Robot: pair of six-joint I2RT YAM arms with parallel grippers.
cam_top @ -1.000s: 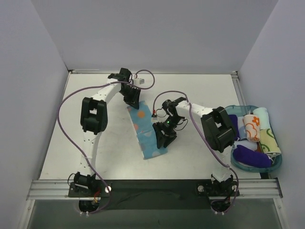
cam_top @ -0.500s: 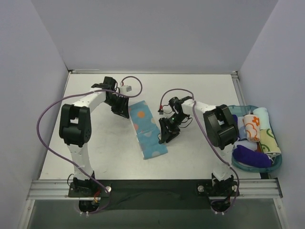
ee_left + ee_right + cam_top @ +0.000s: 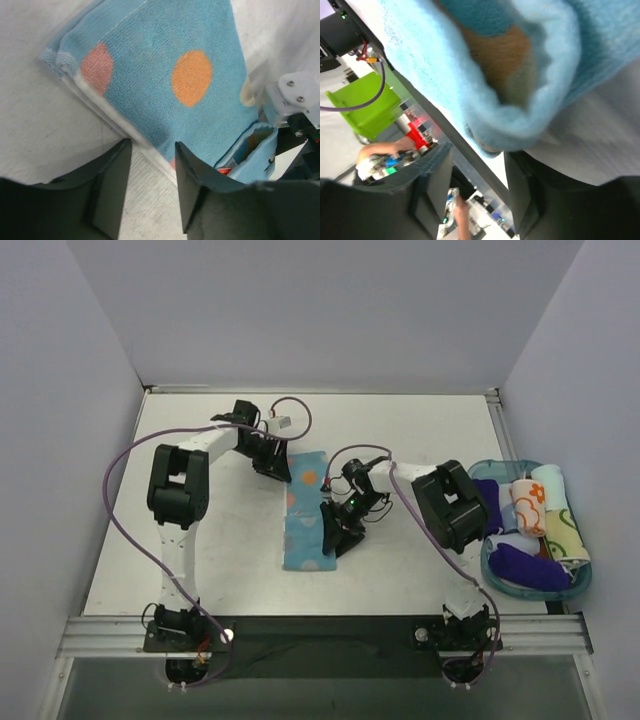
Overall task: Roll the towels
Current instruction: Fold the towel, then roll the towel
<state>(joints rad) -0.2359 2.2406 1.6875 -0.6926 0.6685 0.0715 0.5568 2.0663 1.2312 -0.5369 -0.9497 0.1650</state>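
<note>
The left gripper [image 3: 151, 147], jaws apart, should pin the far end of the light blue orange-dotted cloth towel [image 3: 298, 522]. The right gripper [image 3: 477, 150], grip unclear, should roll the lifted fold evenly.

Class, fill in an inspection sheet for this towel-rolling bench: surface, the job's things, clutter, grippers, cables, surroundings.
Surface: white table, no stains seen.
Job's things: blue dotted towel lies in a long flat strip, not yet rolled; white towel with orange prints sits rolled in the basket.
Clutter: purple roll and yellow-green printed roll, both in the basket.
Grippers: left gripper, fingers open at the towel's left edge near the far end; right gripper at the towel's right edge beside a raised fold, grip cannot be told.
Cables: purple cables loop along both arms.
Surroundings: plain walls on three sides; metal rail at the near edge.
</note>
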